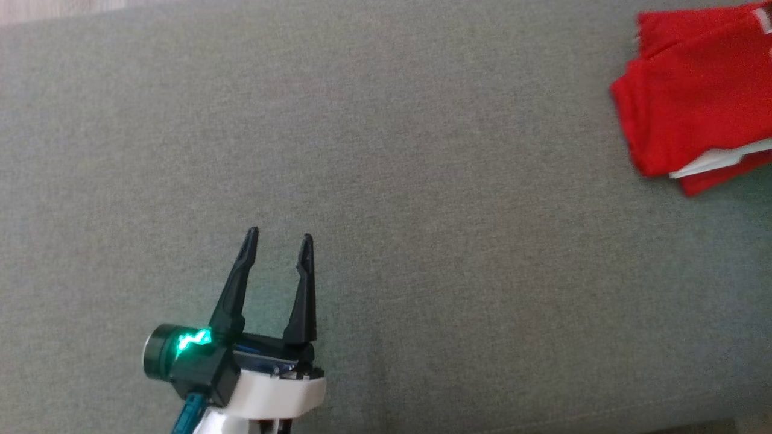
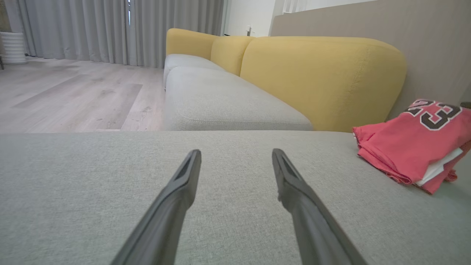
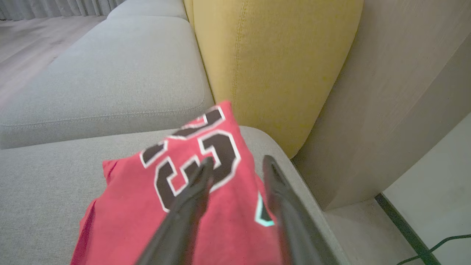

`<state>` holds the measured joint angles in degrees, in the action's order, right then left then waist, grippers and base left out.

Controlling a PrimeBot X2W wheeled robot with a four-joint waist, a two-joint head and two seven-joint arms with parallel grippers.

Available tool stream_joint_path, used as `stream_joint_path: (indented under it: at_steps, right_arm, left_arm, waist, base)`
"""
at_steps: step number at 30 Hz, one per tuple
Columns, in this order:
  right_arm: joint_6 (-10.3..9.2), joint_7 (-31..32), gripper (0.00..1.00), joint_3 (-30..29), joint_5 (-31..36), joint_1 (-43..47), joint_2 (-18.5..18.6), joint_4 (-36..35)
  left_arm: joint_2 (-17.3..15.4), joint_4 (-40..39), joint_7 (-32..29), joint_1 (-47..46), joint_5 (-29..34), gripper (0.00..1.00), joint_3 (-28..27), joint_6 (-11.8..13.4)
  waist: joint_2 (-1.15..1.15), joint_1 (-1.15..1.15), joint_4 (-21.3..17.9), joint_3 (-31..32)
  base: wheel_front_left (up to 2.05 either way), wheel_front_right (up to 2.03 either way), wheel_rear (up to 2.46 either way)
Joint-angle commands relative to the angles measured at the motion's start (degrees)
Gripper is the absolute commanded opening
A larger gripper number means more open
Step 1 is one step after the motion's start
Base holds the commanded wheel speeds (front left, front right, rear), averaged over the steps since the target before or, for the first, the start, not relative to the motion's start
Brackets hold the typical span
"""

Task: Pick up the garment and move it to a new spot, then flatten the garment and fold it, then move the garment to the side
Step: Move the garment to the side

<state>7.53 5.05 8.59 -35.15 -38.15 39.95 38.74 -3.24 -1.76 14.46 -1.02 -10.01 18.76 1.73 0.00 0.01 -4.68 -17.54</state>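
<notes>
The red cloth jersey (image 1: 693,102) lies folded at the right end of the grey cloth sofa seat (image 1: 422,241), so I think my job is almost done. My left gripper (image 1: 280,234), over bare seat, and my right gripper (image 3: 238,160), over the jersey, both have jaws apart and empty.

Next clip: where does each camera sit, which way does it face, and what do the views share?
Head view: on the head, facing down at the grey fabric seat cushion; left gripper lower left, jaws apart; folded red jersey at right edge.
Left wrist view: low over the cushion, facing along its own jaws toward the yellow sofa backrest.
Right wrist view: above the jersey, facing forward and slantwise down; right gripper over it, jaws apart.
Shared: all three show jersey and cushion; both wrist views show the backrest.
</notes>
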Motion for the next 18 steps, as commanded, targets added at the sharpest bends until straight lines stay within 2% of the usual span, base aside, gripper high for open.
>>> stream_joint_path:
  at_steps: [1, 8, 9, 14, 18]
  right_arm:
    - [-0.04, -0.65, 1.0, -0.79, 1.75, 0.41, 0.09, -2.76]
    - [-0.04, -4.45, 1.0, -2.08, 5.96, 10.05, -10.22, -10.24]
    - [-0.04, -4.45, 1.0, -2.08, 5.96, 10.05, -10.22, -10.24]
    - [-0.04, -8.94, 1.0, 1.69, 7.08, 19.48, -17.85, -14.96]
    - [-0.04, -15.23, 1.0, 5.08, 8.28, 25.64, -22.52, -16.26]
  left_arm:
    - [0.36, -1.32, 0.54, -0.81, -0.08, 1.0, -1.81, 0.57]
    - [0.36, 0.87, 0.54, 0.31, -1.1, 1.0, -1.33, 0.59]
    - [0.36, 0.87, 0.54, 0.31, -1.1, 1.0, -1.33, 0.59]
    - [0.36, 2.43, 0.54, 1.98, -2.14, 1.0, -1.51, 1.53]
    - [0.36, 3.62, 0.54, 3.65, -2.26, 1.0, -1.56, 2.41]
  waist:
    - [0.0, -0.01, -0.12, 0.99]
    - [0.0, -0.01, 1.16, 6.51]
    - [0.0, -0.01, 1.16, 6.51]
    - [0.0, -0.01, 3.09, 11.28]
    - [0.0, -0.01, 4.83, 15.05]
  base:
    - [0.0, 0.0, 0.0]
    - [0.0, 0.0, 0.0]
    - [0.0, 0.0, 0.0]
    - [0.0, 0.0, 0.0]
    - [0.0, 0.0, 0.0]
